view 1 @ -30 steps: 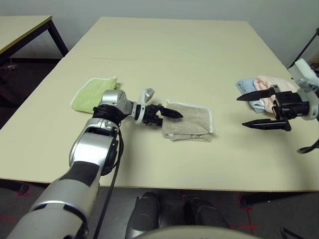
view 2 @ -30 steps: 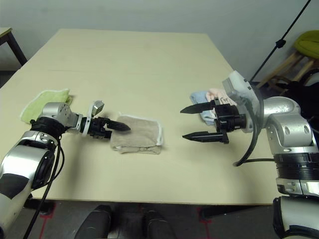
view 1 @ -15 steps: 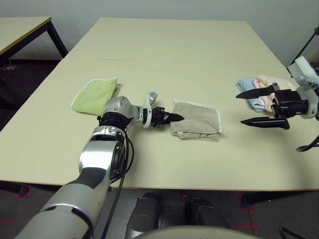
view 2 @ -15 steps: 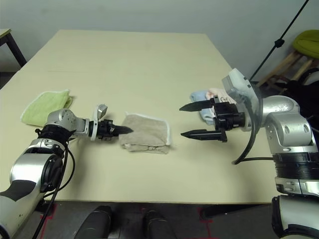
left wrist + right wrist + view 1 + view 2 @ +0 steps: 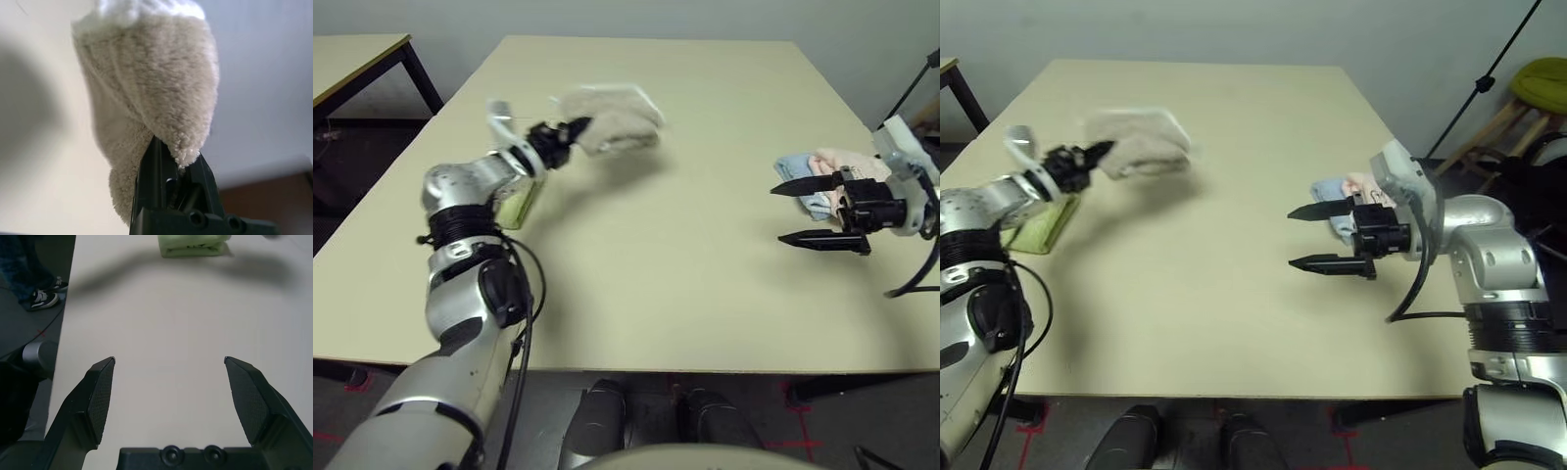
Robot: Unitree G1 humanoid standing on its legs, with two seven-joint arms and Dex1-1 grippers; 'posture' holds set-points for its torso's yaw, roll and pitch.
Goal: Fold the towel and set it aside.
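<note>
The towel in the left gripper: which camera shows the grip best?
Left wrist view: the folded towel is pinched between the left gripper fingers, close up. Both eye views show it blurred, held above the table.

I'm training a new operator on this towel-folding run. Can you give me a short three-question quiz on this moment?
1. True or false: the left claw is shut on the folded beige terry towel, held off the cream table.
2. Which stands open? A. left claw B. right claw
3. Fill in: the lime-green folded towel lies under the ____ forearm.

Key:
1. True.
2. B; its fingers are wide apart, holding nothing, near the pale blue and pink folded cloths.
3. Left.
</note>
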